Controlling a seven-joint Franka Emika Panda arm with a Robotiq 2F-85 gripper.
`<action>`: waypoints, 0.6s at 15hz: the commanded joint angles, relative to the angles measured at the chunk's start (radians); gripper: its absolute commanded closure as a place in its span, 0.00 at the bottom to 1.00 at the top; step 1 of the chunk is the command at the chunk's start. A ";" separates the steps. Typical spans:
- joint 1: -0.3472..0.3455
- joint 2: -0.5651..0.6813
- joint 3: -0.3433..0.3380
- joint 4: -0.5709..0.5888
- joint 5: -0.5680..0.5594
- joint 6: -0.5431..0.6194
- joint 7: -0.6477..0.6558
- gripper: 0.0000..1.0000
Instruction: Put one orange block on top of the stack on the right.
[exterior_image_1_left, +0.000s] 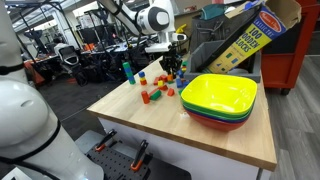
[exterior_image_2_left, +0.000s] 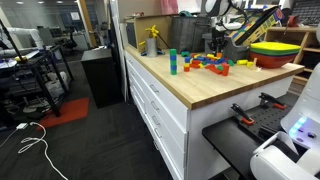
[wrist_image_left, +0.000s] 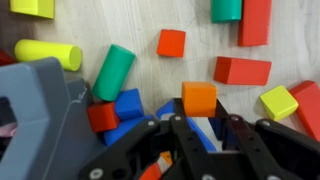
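The gripper (wrist_image_left: 208, 122) points down over the cluster of blocks, its jaws standing close on either side of an orange block (wrist_image_left: 198, 98). The wrist view does not show whether the pads actually clamp the block or only flank it. Blue surfaces of loose blocks (wrist_image_left: 200, 130) show directly beneath the block, so the block appears to lie over these, not over the stack; contact between them cannot be confirmed. Before lowering, align the block's edges with the top cube. Descend straight and slowly, and part the jaws only once the block sits flat. Retract vertically to avoid dragging it off. Keep the fingers off the red block (wrist_image_left: 102, 117) and the blue block (wrist_image_left: 128, 103) close by. A second orange block (wrist_image_left: 171, 42) lies apart on the table (exterior_image_1_left: 230, 140).
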 joint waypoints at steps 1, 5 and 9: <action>0.014 -0.019 0.022 0.005 0.032 -0.036 0.022 0.93; 0.038 -0.003 0.056 0.010 0.069 -0.016 0.034 0.93; 0.063 -0.005 0.084 0.016 0.113 -0.012 0.057 0.93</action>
